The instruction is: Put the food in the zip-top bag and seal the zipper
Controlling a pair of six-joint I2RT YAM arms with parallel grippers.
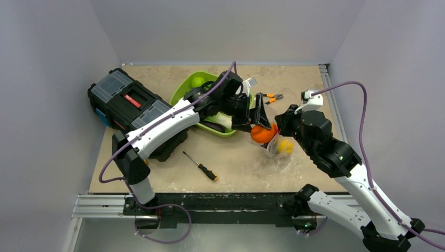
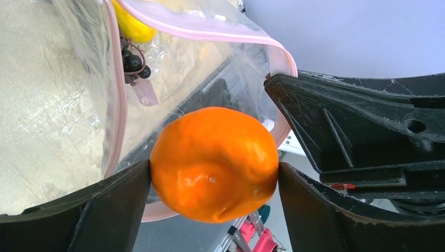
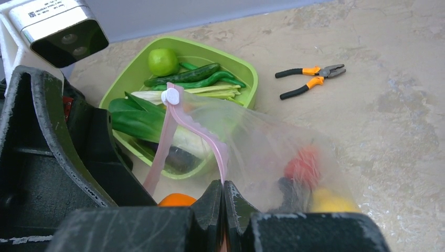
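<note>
The left gripper held a round orange toy fruit between widely spread jaws, both fingers touching it, right at the open mouth of the clear floppy zip-top bag; the right gripper was clenched on the bag's pink zipper strip; inside the bag lay a yellow toy lemon, a dark bunch of grapes and a red pepper, blurred through the plastic; just behind, the lime-green plastic tray held a green round fruit, long green pods and leafy bok choy; orange-handled pliers lay well apart on the table.
</note>
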